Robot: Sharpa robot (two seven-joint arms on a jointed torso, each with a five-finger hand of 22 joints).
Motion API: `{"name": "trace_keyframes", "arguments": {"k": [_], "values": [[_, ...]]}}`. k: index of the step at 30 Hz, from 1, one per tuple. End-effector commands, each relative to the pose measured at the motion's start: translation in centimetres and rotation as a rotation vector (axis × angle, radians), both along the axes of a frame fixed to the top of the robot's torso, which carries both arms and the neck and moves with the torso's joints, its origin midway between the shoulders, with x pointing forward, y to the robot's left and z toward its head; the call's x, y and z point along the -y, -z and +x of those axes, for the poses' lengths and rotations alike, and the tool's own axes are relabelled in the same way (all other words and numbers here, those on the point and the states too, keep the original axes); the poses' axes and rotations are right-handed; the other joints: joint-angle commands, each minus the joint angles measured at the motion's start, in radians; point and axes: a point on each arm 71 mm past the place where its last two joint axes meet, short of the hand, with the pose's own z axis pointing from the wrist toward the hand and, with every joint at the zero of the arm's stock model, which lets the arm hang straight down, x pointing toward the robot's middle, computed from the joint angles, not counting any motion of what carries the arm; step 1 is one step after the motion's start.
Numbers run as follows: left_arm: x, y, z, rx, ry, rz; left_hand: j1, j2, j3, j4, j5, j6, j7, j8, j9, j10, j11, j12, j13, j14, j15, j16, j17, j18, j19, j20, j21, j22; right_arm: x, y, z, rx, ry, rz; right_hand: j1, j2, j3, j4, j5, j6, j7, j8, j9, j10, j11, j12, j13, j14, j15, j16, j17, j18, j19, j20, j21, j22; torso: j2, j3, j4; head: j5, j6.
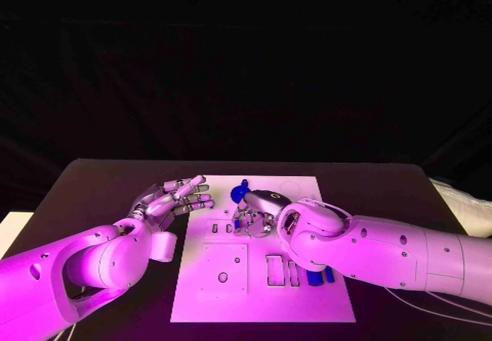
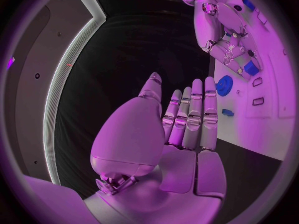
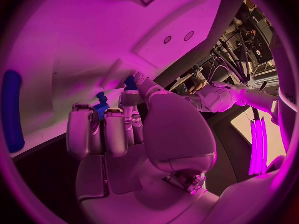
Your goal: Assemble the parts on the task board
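With the left hand [image 1: 169, 200] spread and idle just left of the task board [image 1: 261, 298], the right hand [image 1: 261, 212] pinches a small blue part [image 2: 251, 68] over the board's middle, apparently mid-insertion; next, seat it squarely.

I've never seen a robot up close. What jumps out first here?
Two silver many-fingered hands meet over a white task board on the black table. The right hand curls down onto the board, pinching a small blue part. The left hand hovers open beside the board's left edge, and a round blue gear lies just beyond.
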Motion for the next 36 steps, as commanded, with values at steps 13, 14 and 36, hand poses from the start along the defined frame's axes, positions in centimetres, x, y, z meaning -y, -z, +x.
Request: {"name": "trace_keyframes", "arguments": {"k": [13, 14, 36], "values": [[0.35, -0.14, -0.1, 0.006, 0.022, -0.007, 0.005, 0.01, 0.004, -0.01, -0.005, -0.004, 0.002, -0.005, 0.0, -0.005, 0.002, -0.006, 0.0, -0.005, 0.002, -0.007, 0.003, 0.013, -0.008, -0.001, -0.007, -0.001, 0.04, 1.0, -0.28, -0.026, -0.015, -0.081, -0.014, -0.027, -0.017, -0.006, 0.015, -0.017, 0.01, -0.014, -0.005, -0.023, 0.001, -0.049, -0.034, 0.052, 0.002, -0.015, 0.002, -0.002, -0.013, 0.002, -0.013, -0.013, 0.0, -0.0002, 0.0002, 0.001, -0.003], [0.33, -0.14, -0.09, 0.006, 0.022, -0.007, 0.005, 0.01, 0.004, -0.011, -0.005, -0.004, 0.002, -0.005, 0.0, -0.005, 0.003, -0.006, 0.0, -0.006, 0.002, -0.008, 0.003, 0.013, -0.008, -0.001, -0.007, -0.001, 0.04, 0.98, -0.27, -0.024, -0.015, -0.078, -0.017, -0.031, -0.019, -0.006, 0.022, -0.024, 0.013, -0.019, -0.007, -0.027, 0.003, -0.059, -0.041, 0.051, 0.003, -0.017, -0.001, -0.002, -0.014, 0.003, -0.014, -0.015, 0.0, -0.0005, -0.0002, 0.001, -0.003], [0.41, -0.07, -0.06, 0.0, 0.03, -0.008, 0.006, 0.011, 0.004, -0.012, -0.005, -0.004, 0.003, -0.005, 0.0, -0.006, 0.003, -0.007, 0.0, -0.007, 0.003, -0.009, 0.003, 0.013, -0.009, -0.001, -0.007, -0.001, -0.37, 0.08, -0.62, 0.064, -0.023, 0.033, -0.051, -0.071, -0.114, 0.036, 0.054, -0.134, 0.041, -0.052, -0.03, -0.105, 0.031, -0.183, -0.147, 0.049, 0.027, -0.029, -0.006, 0.002, -0.023, 0.025, -0.028, -0.035, -0.001, -0.0008, 0.0001, 0.001, 0.002]]}}
